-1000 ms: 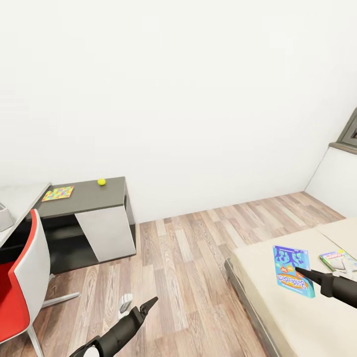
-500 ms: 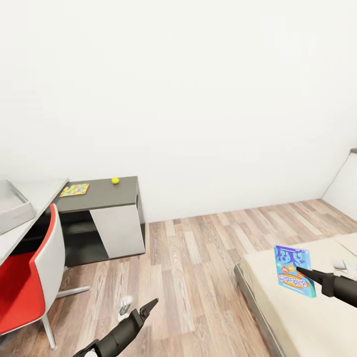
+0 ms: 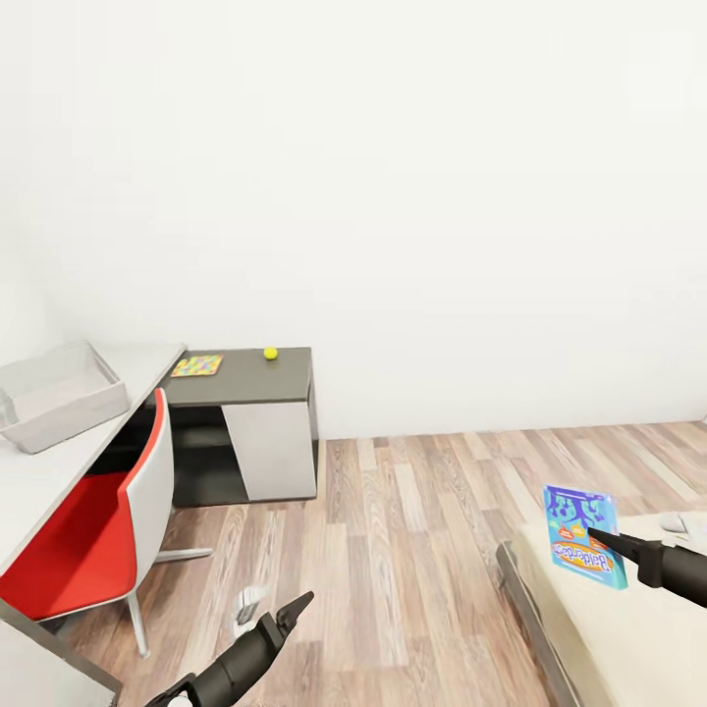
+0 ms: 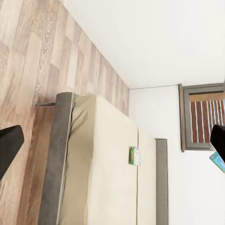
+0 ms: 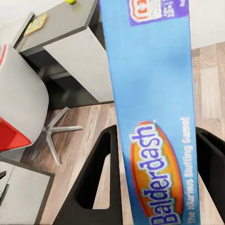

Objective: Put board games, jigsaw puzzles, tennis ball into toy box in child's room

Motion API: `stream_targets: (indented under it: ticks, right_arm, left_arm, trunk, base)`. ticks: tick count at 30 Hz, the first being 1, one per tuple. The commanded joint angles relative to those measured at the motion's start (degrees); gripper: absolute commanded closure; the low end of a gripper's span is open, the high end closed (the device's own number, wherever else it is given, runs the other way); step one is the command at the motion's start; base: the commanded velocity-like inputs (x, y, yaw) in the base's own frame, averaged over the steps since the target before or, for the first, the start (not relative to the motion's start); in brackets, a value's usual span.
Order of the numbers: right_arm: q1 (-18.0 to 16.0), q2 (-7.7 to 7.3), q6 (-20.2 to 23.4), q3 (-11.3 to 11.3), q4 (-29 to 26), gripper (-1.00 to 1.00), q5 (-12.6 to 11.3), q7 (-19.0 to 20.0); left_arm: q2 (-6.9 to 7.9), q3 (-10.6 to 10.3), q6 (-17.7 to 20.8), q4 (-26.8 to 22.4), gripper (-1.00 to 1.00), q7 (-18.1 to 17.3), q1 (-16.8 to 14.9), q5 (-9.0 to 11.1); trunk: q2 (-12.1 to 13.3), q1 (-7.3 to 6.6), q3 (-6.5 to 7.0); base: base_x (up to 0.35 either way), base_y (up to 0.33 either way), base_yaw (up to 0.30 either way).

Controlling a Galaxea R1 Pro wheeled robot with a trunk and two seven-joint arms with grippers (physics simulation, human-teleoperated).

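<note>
My right gripper point(image 3: 593, 535) is shut on a small blue board game point(image 3: 583, 536), holding it upright over the bed's near corner. In the right wrist view the blue "Balderdash" box point(image 5: 152, 108) stands between the two fingers point(image 5: 101, 180). The grey toy box point(image 3: 61, 394) sits on the light grey part of the table point(image 3: 44, 471) at left. One jigsaw puzzle point(image 3: 196, 365) and the tennis ball point(image 3: 270, 353) lie on the dark top point(image 3: 250, 381). My left gripper point(image 3: 295, 603) hangs open and empty low over the floor. A green-edged board game point(image 4: 135, 155) lies on the bed point(image 4: 98, 168).
A red and white chair point(image 3: 93, 525) stands tucked at the table, between me and the toy box. Wood-plank floor point(image 3: 412, 530) stretches open between the table and the bed point(image 3: 609, 638). A white wall runs behind. A window point(image 4: 204, 115) sits beyond the bed.
The whole view has swung left: the toy box and light table top have come into sight, and the bed has slid toward the right edge. Both arms keep their pose, the blue game still held.
</note>
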Motion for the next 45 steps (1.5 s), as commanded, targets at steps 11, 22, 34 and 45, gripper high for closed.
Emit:
stream_targets:
  ticks: [11,22,34,45]
  right_arm:
    - [-0.1,-0.12,0.5,-0.2,0.0,1.00,0.1,0.2]
    - [-0.2,-0.16,0.5,-0.4,0.0,1.00,0.1,0.2]
    - [-0.2,-0.16,0.5,-0.4,0.0,1.00,0.1,0.2]
    - [-0.2,-0.19,0.5,-0.4,0.0,1.00,0.1,0.2]
  left_arm:
    - [0.01,0.1,0.8,0.0,-1.00,-0.1,-0.1,0.5]
    - [-0.03,0.1,0.9,0.1,-1.00,-0.1,-0.1,0.5]
    - [-0.07,0.0,0.7,0.0,-1.00,-0.1,-0.1,0.5]
    - [-0.07,0.0,0.4,0.0,-1.00,-0.1,-0.1,0.5]
  trunk:
    - [-0.1,0.03,0.26]
    - [-0.1,0.03,0.66]
    - [-0.1,0.03,1.06]
    - [-0.1,0.03,1.31]
  base:
    - [0.000,0.000,0.267]
    - [0.000,0.000,0.262]
    - [0.000,0.000,0.266]
    - [0.027,0.000,0.235]
